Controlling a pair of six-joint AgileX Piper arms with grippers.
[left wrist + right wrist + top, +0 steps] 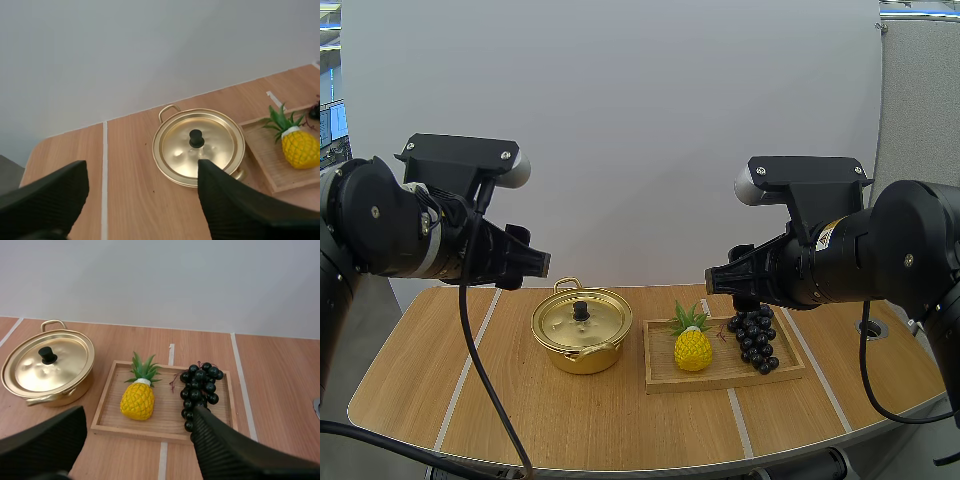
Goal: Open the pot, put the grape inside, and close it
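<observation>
"Two grippers, and both off the table?"

"Yes, both hang in the air. In the high view the left gripper shows at about 10 o'clock of the pot. The right gripper shows at about 12 o'clock of the bunch of grapes. Each has its fingers spread wide apart, with nothing between them."

"Where do the grapes lie?"

"On the wooden tray, at 3 o'clock of a yellow pineapple, near it but not touching."

"And the pot?"

"On the bare wood at 9 o'clock of the tray, just beside it. The lid sits on it, with its black knob in the middle. One loop handle points to 12 o'clock, toward the back edge, and the other to about 5 o'clock."
</observation>
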